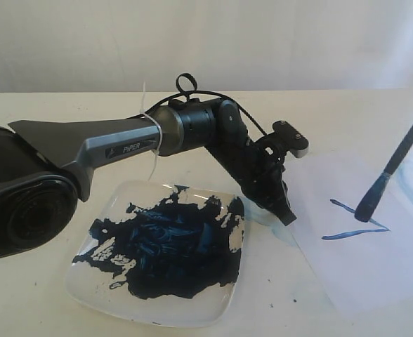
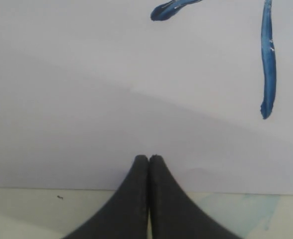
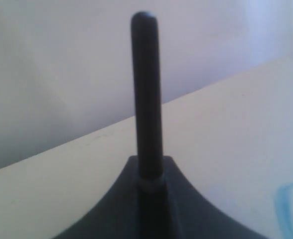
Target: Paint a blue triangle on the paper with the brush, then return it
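My right claw [image 3: 150, 172] gripped brush [image 1: 392, 165], shaft slanting down from upper right, tip at paper [image 1: 347, 274]; open side of blue triangle [image 1: 350, 234] lay left of tip. Left claw [image 2: 149, 162] shut, empty, on paper edge.

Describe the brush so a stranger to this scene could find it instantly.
Start at the white plate smeared with dark blue paint, then move right to the pale paper. Slanting down over it from the upper right is the brush, its tip at two blue strokes. Unlike the bulky black left gripper nearby, it is one thin dark stick.
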Robot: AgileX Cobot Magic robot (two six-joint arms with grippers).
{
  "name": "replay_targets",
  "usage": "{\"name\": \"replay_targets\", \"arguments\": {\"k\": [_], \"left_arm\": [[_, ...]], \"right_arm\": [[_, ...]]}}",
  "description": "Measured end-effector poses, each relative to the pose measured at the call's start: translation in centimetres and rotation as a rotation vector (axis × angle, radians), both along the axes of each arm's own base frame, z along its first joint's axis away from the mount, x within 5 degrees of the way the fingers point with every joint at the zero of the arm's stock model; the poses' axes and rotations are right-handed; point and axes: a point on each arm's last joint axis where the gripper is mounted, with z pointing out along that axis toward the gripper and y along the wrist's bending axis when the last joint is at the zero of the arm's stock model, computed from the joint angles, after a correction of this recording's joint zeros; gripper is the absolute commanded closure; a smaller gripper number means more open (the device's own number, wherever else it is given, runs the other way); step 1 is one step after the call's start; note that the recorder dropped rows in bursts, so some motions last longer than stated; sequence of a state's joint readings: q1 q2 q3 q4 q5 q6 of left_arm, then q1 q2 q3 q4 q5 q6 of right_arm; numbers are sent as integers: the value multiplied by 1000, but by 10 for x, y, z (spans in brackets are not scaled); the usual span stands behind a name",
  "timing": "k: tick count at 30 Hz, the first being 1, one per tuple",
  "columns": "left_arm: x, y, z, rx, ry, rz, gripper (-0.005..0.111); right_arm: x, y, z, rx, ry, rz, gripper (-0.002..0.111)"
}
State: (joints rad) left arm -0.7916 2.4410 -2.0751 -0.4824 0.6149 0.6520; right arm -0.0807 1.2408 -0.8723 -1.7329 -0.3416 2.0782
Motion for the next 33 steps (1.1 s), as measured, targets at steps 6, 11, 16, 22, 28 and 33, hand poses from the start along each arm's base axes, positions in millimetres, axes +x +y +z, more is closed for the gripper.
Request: {"name": "replay_targets", "arguments": {"k": [6, 11, 16, 22, 28, 33], "left_arm": [[0, 0, 0, 0, -1, -1, 107], [0, 0, 0, 0, -2, -2, 107], [0, 0, 0, 0, -2, -2, 107], [0, 0, 0, 0, -2, -2, 107], [0, 0, 0, 0, -2, -2, 107], [0, 0, 0, 0, -2, -2, 107]], "right_arm": [[0, 6, -2, 10, 11, 51, 108], [9, 2, -14, 60, 50, -15, 108], [16, -7, -30, 87, 90, -183, 108], [22, 7, -45, 52, 135, -230, 108], [29, 7, -60, 59, 187, -262, 108], [31, 7, -64, 63, 200, -266, 108]]}}
